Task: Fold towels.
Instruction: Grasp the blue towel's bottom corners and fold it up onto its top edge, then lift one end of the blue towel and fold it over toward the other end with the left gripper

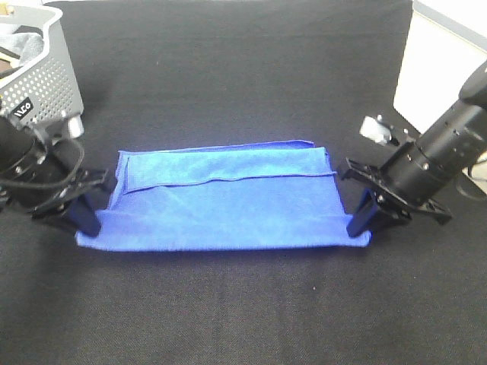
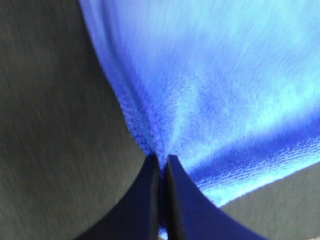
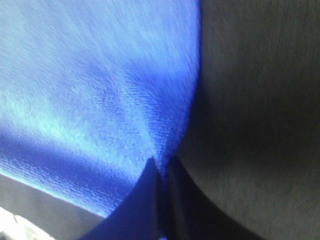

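Observation:
The royal-blue towel (image 1: 228, 201) lies on the black table, folded over along its length, with a hem line running across its upper half. My left gripper (image 1: 90, 226) is shut on the towel's front left corner; the wrist view shows its jaws pinched together on the blue cloth (image 2: 210, 100). My right gripper (image 1: 358, 226) is shut on the front right corner, its jaws also closed on the cloth (image 3: 100, 100). The front edge is stretched between the two grippers and lifted slightly. No white tag shows.
A grey perforated basket (image 1: 42, 84) with cloth inside stands at the back left. A white box (image 1: 434, 68) stands at the back right. Black table cloth (image 1: 243, 304) surrounds the towel.

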Robot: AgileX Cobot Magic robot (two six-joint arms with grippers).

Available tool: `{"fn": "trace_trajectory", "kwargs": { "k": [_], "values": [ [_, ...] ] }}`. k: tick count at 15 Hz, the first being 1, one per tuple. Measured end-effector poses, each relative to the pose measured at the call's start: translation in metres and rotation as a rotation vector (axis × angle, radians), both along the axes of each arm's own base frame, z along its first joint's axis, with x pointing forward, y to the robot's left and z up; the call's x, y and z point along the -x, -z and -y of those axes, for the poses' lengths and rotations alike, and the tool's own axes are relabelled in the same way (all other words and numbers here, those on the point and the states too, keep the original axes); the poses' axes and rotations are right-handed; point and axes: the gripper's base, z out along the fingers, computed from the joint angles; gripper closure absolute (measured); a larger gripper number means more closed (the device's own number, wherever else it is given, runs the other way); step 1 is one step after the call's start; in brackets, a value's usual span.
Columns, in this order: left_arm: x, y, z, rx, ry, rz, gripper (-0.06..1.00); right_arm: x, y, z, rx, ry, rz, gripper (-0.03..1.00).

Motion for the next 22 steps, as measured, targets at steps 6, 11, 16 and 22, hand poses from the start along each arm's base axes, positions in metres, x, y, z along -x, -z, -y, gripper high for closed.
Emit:
{"fn": "trace_trajectory", "kwargs": {
  "k": [6,11,16,22],
  "values": [
    [-0.066,-0.028,0.007,-0.01,-0.063,0.186,0.94,-0.079,-0.035,-0.008,-0.033,-0.019,0.208,0.97],
    [-0.109,-0.02,0.008,-0.038,-0.099,0.232,0.94,-0.123,-0.03,-0.012,-0.04,-0.01,0.27,0.97],
    [-0.128,0.013,0.01,-0.048,-0.103,0.194,0.79,-0.135,0.005,-0.013,-0.028,-0.009,0.23,0.75],
    [-0.125,0.018,0.009,-0.067,-0.121,0.152,0.11,-0.126,0.001,-0.015,-0.057,-0.035,0.132,0.02]
  ]
}}
